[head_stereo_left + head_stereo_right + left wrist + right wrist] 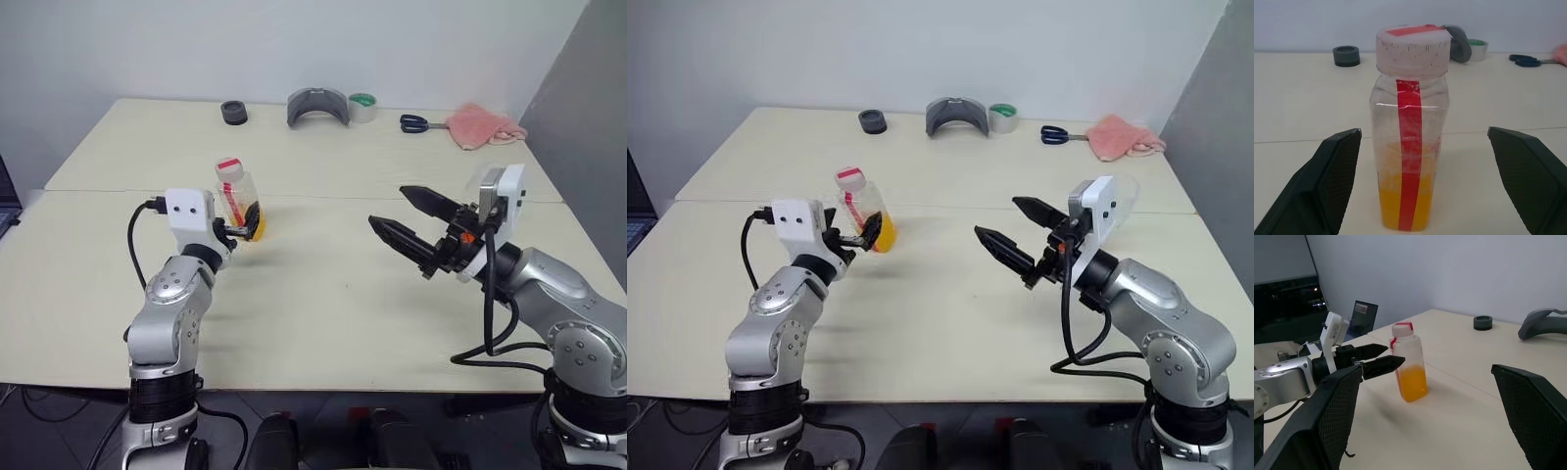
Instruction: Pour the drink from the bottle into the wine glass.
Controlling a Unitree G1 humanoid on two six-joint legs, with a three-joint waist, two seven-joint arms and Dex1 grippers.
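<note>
The bottle (238, 199) stands upright on the cream table (323, 294), left of centre. It is clear plastic with a pale cap and a red strip down its front. The orange drink (1422, 205) fills only its bottom part. My left gripper (241, 231) is open and level, with both fingertips still short of the bottle, and neither touches it. My right gripper (388, 207) hangs open and empty above the table's right half, pointing towards the bottle. The wine glass (1129, 191) is mostly hidden behind my right wrist, and just a clear curved edge shows.
Along the far edge lie a black ring (233, 112), a grey curved piece (316, 106), a tape roll (362, 107), blue-handled scissors (413, 122) and a pink cloth (480, 125). A seam crosses the table behind the bottle. A dark screen (1364, 316) stands off the left side.
</note>
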